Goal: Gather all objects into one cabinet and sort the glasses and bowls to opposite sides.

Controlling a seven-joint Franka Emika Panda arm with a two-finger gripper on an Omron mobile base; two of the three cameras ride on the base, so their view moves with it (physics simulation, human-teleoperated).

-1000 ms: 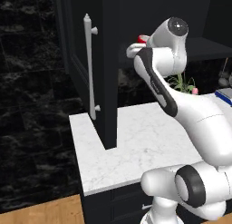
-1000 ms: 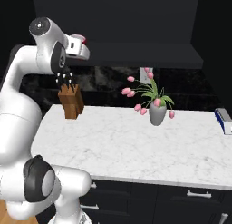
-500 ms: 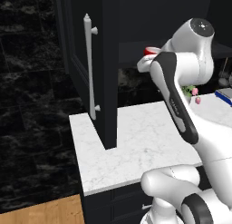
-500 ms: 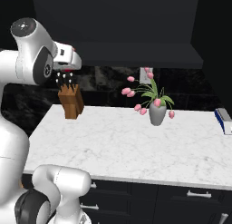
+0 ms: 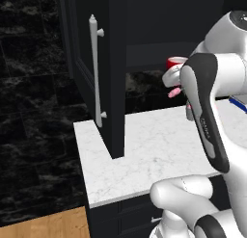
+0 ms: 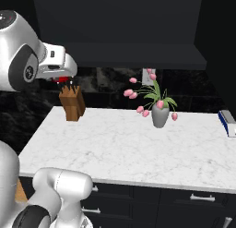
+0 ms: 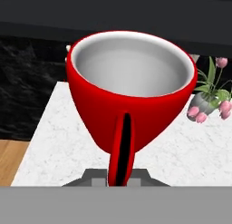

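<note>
Red cup (image 7: 130, 96) upright, handle toward camera, sits right at gripper (image 7: 118, 181); fingertips hidden behind it, jaw state unclear. White counter (image 7: 181, 150) below.

I face a white marble counter (image 6: 129, 144) backed by black marbled wall (image 5: 29, 87); wood floor (image 5: 43, 225) shows at seven o'clock, dark drawers (image 6: 184, 208) run beneath, under dim light.

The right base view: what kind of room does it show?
Most likely a kitchen: a white marble counter, a brown wooden knife block holding dark-handled knives, and black base cabinets with short silver pulls below.
</note>
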